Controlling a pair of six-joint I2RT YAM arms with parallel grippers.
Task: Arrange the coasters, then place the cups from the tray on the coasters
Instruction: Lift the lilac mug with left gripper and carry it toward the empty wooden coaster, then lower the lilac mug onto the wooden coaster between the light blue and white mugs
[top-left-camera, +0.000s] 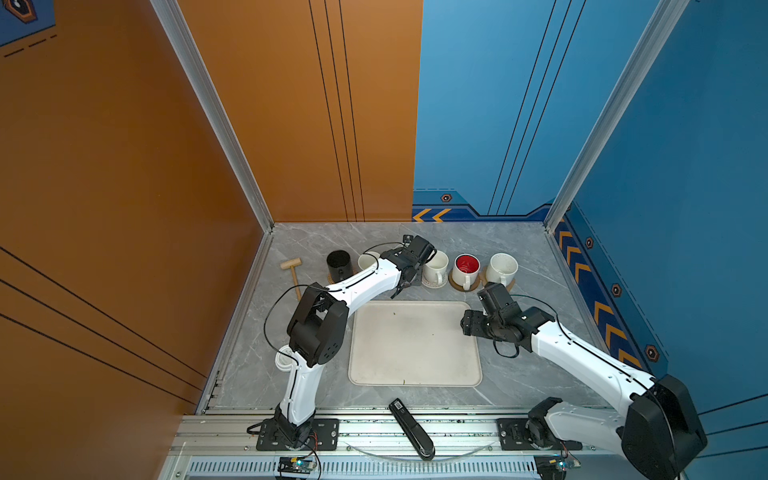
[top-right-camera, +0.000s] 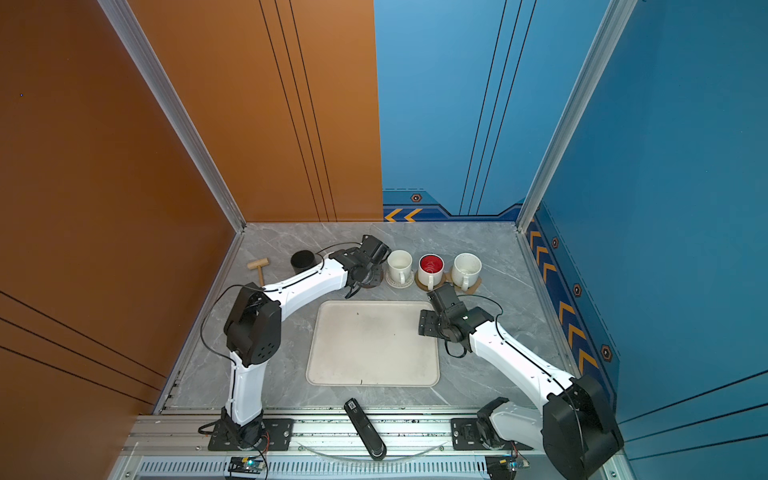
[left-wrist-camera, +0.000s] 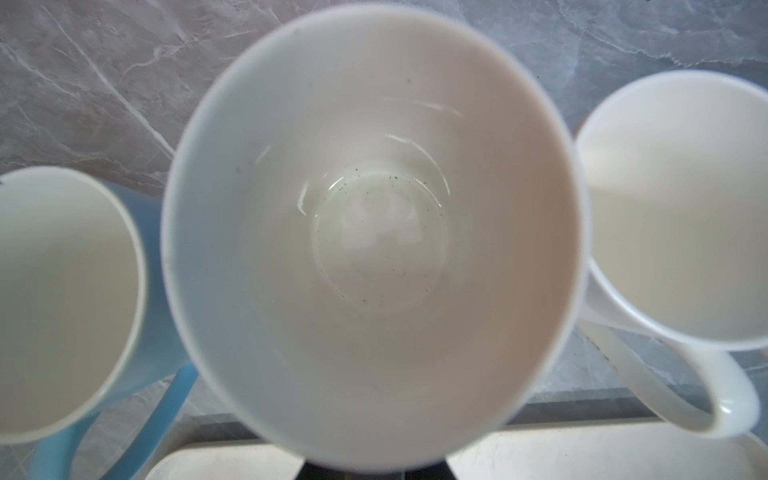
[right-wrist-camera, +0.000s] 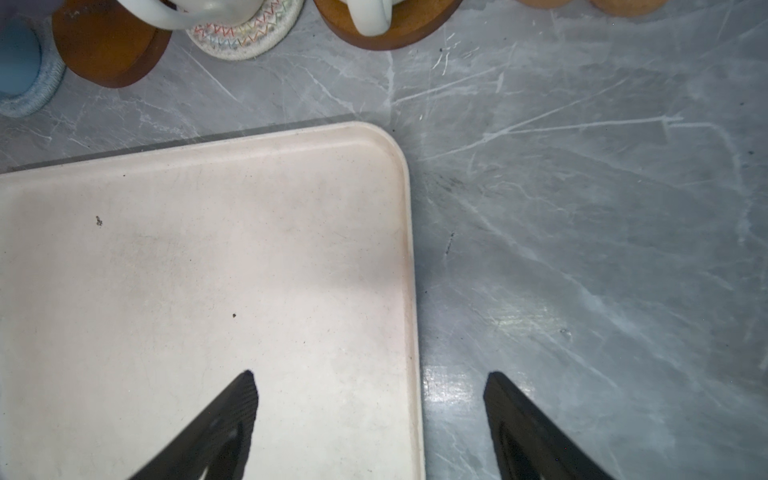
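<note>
Hanging over the far row of mats, the left claw (top-right-camera: 362, 277) has its jaws hidden beneath the rim of the lavender cup (left-wrist-camera: 374, 232), which fills the left wrist view. That rim looms larger than its neighbours', so I judge the cup raised and gripped narrowly, likely by the handle. Just beside it stand the light blue cup (left-wrist-camera: 62, 299) and the plain white cup (left-wrist-camera: 681, 232). In the gap between their mats lies a brown coaster (right-wrist-camera: 108, 45), bare where it shows.

The right claw (right-wrist-camera: 370, 376) spreads wide and empty, straddling the rim of the tray (right-wrist-camera: 208, 249) near a far corner. The tray holds no cups. The black cup (top-left-camera: 338, 262), red-lined cup (top-left-camera: 466, 266) and speckled cup (top-left-camera: 502, 268) sit on mats in the row.

This looks like the last placement. The next move calls for lowering the cup squarely onto the brown disc without knocking either neighbour, then opening and lifting straight up.

No brand or lettering is legible. The small white label (top-left-camera: 397, 404) on the black device (top-left-camera: 411, 430) at the front rail is too small to read.
</note>
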